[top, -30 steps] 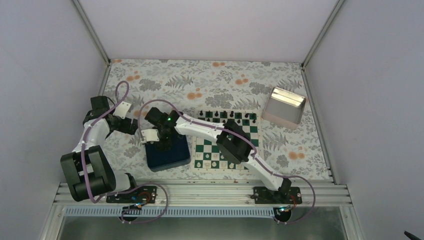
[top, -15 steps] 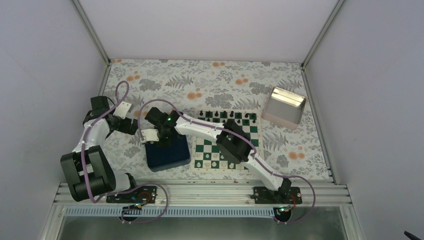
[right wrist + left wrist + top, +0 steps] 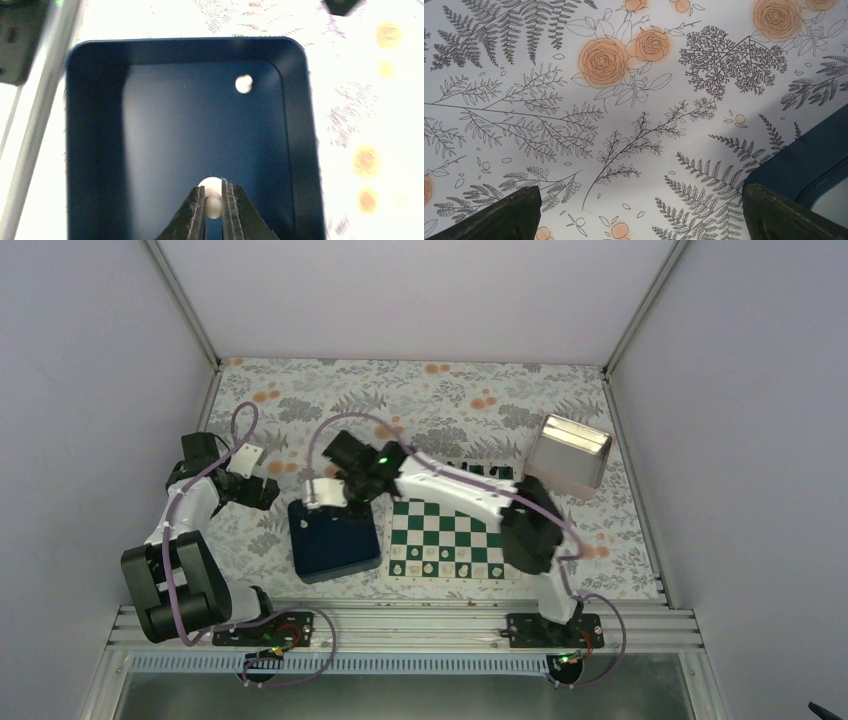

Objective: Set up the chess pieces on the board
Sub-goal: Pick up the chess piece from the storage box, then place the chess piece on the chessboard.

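While our right hand (image 3: pixel 214 199) is pinching a cream chess piece (image 3: pixel 212 186) tight over the tray (image 3: pixel 296 125), we are aiming to lift straight, clearing the tray's wall, toward the board (image 3: pixel 445 535) right of the tray; our left hand (image 3: pixel 639 219), left of the tray, is gaping empty

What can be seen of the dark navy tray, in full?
The navy tray is a shallow rectangular box with rounded corners, low upright walls and a smooth matte floor, plastic by its look. It lies flat on the floral cloth, slightly askew, just left of the chessboard. One cream piece lies on its floor near a corner; the right hand hangs over it, shut on a second piece.
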You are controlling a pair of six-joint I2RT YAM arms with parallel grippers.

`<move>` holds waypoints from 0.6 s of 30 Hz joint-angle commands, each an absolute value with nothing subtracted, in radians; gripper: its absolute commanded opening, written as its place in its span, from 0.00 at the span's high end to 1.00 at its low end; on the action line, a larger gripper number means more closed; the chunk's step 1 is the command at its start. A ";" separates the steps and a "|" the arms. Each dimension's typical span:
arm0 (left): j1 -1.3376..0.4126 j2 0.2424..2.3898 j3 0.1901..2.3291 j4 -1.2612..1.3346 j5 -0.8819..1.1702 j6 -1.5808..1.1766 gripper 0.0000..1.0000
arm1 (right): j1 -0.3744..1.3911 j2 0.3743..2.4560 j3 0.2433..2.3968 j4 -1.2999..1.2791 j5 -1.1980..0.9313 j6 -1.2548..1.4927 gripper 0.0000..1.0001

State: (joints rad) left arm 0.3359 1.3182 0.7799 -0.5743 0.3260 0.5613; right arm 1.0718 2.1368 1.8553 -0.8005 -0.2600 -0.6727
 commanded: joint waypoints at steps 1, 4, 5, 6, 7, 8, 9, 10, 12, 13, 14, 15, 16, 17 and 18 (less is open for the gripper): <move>0.336 1.327 0.780 -0.571 0.342 0.565 0.00 | 0.995 1.888 1.658 -0.793 -0.316 -0.645 0.94; 0.333 1.330 0.782 -0.571 0.344 0.565 0.00 | 0.932 1.750 1.481 -0.779 -0.288 -0.634 0.94; 0.333 1.331 0.783 -0.571 0.343 0.566 0.00 | 0.904 1.713 1.449 -0.789 -0.296 -0.631 0.94; 0.332 1.332 0.782 -0.571 0.342 0.565 0.00 | 0.874 1.680 1.419 -0.800 -0.303 -0.632 0.94; 0.331 1.333 0.783 -0.569 0.340 0.566 0.00 | 0.845 1.626 1.382 -0.806 -0.307 -0.631 0.94; 0.331 1.333 0.785 -0.569 0.338 0.565 0.00 | 0.817 1.582 1.345 -0.809 -0.306 -0.634 0.94; 0.331 1.334 0.783 -0.568 0.333 0.564 0.00 | 0.793 1.544 1.307 -0.809 -0.301 -0.639 0.94; 0.331 1.334 0.782 -0.567 0.331 0.563 0.00 | 0.770 1.507 1.269 -0.807 -0.297 -0.644 0.94; 0.331 1.333 0.781 -0.567 0.330 0.562 0.00 | 0.723 1.443 1.195 -0.800 -0.290 -0.654 0.94; 0.329 1.334 0.781 -0.568 0.331 0.563 0.00 | 0.703 1.419 1.163 -0.802 -0.283 -0.660 0.94; 0.330 1.336 0.781 -0.570 0.330 0.564 0.00 | 0.685 1.399 1.131 -0.804 -0.282 -0.668 0.95; 0.330 1.336 0.780 -0.571 0.327 0.563 0.00 | 0.667 1.380 1.099 -0.806 -0.282 -0.676 0.95; 0.330 1.335 0.779 -0.572 0.326 0.562 0.00 | 0.650 1.355 1.068 -0.803 -0.281 -0.682 0.95; 0.330 1.332 0.780 -0.572 0.324 0.562 0.00 | 0.640 1.339 1.038 -0.802 -0.280 -0.690 0.95; 0.329 1.331 0.779 -0.574 0.324 0.563 0.00 | 0.629 1.327 1.010 -0.802 -0.279 -0.697 0.95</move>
State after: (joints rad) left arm 0.3317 1.3251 0.7799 -0.5739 0.3222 0.5610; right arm 0.6636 1.3773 1.0992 -0.8013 -0.2756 -0.6628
